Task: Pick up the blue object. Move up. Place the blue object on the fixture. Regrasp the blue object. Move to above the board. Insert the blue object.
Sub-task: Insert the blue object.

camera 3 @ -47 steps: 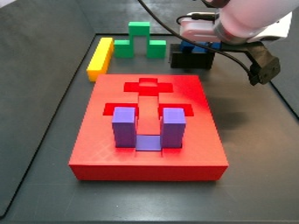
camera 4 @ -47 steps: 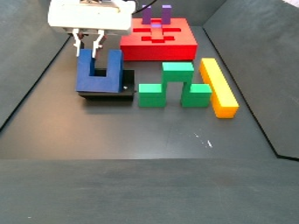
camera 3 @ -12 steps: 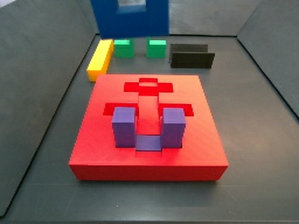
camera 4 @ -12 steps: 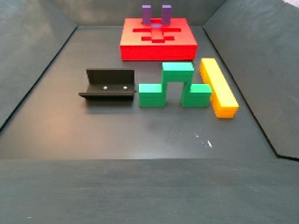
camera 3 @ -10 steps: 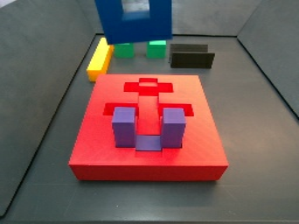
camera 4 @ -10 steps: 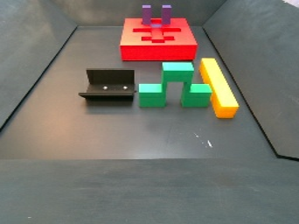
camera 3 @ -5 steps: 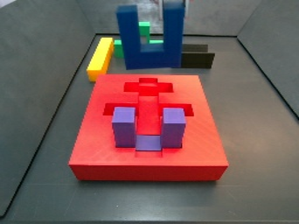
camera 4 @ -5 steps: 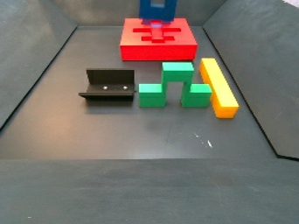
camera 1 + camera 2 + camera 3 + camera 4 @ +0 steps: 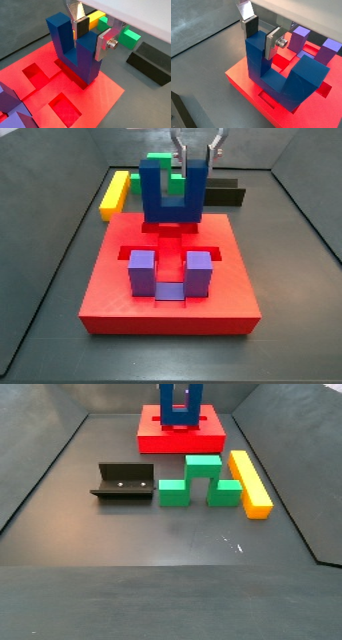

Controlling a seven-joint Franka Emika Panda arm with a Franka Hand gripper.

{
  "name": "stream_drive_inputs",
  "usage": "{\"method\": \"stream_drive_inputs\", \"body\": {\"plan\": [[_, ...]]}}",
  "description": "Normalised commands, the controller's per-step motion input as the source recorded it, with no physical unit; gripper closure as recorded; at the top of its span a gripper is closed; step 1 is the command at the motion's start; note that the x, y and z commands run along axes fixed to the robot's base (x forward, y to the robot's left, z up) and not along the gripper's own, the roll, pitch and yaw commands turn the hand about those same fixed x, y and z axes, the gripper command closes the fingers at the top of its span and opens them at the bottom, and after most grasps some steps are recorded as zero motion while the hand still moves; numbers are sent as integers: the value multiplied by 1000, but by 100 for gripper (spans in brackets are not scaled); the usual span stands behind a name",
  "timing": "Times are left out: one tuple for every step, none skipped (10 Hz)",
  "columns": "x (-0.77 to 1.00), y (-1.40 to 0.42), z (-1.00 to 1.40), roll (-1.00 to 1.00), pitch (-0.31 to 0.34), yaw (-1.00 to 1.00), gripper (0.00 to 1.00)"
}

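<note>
One U-shaped block stands on the board [image 9: 120, 288], the red slab with cut-outs in its top. Going left to right in the side view that looks along the board, a yellow bar [image 9: 115, 192] lies on the dark floor beside the board's far left corner, then a green block [image 9: 159, 161] shows behind the blue object [image 9: 174, 200], and the fixture [image 9: 230, 196] sits at the far right, well apart from the board and with nothing on it. At the near end of the board the purple U-shaped block [image 9: 170, 274] is seated in its recess, prongs up. At the far end the blue object is held upright with its base just over the cross-shaped recess. Its two prongs point straight up, so its long axis is vertical, with the square gap open to the top. The gripper [image 9: 91, 34] comes down from above, its silver fingers [image 9: 272, 44] clamped on one prong, one finger in the gap and one outside it, in both wrist views.
</note>
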Motion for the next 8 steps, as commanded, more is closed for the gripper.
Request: {"method": "stream_drive_inputs", "body": {"plan": [[-69, -17, 0, 11, 0, -23, 100], [-131, -20, 0, 3, 0, -49, 100], [-43, -80, -14, 109, 0, -91, 100], [-66, -63, -97, 164, 7, -180, 100], [-134, -71, -246, 139, 53, -163, 100], [-46, -14, -223, 97, 60, -123, 100], [-51, 0, -286, 71, 53, -114, 100], [-6, -9, -291, 29, 60, -83, 100]]}}
